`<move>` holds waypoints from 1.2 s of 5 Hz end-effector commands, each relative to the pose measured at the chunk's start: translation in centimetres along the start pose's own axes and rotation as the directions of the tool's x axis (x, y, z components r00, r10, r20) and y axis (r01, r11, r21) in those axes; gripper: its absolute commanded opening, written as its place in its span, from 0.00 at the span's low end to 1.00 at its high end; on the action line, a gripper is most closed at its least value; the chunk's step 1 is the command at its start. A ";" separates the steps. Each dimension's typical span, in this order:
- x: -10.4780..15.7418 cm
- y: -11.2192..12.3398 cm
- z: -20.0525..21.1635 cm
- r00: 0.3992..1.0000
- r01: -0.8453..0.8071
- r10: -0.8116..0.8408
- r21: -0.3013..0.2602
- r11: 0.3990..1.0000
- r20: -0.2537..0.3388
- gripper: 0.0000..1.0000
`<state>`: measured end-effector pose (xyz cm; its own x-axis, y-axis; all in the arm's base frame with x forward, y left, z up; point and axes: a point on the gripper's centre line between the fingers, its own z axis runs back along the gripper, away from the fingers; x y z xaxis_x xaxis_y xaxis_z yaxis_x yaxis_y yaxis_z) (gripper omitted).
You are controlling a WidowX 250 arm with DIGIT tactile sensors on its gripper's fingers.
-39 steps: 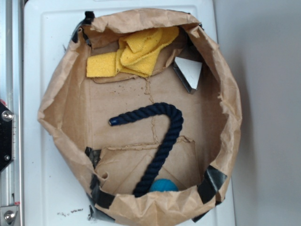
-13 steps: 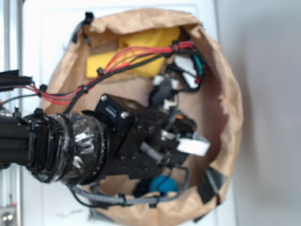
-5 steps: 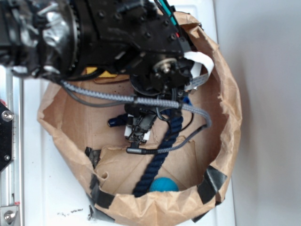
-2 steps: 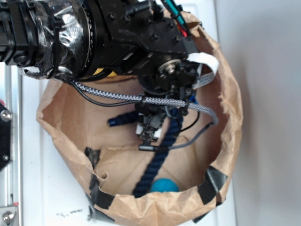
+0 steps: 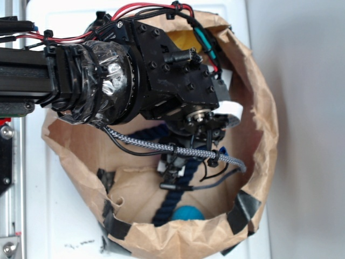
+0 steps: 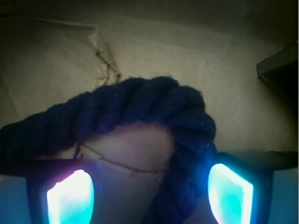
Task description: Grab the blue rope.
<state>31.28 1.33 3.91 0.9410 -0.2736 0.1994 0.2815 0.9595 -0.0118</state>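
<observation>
The paper bag holds everything, w/ the arm hanging over it. Blue rope lies on the bag floor, its bend right under the claw. Imo best move: drop straight down so the bend's thick leg sits centred btwn the fingers, then squeeze. Claw is spread wide rn, gripping nothing; the right finger looks just beside the rope.

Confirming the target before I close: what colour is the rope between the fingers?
Dark navy blue rope, twisted strands; clearest in the wrist view.
</observation>
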 end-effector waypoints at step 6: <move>1.0 -1.2 0.4 0.996 0.085 -0.085 -0.004 0.996 0.025 0.00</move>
<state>31.18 -0.17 3.03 0.9196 -0.3481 0.1821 0.3578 0.9335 -0.0224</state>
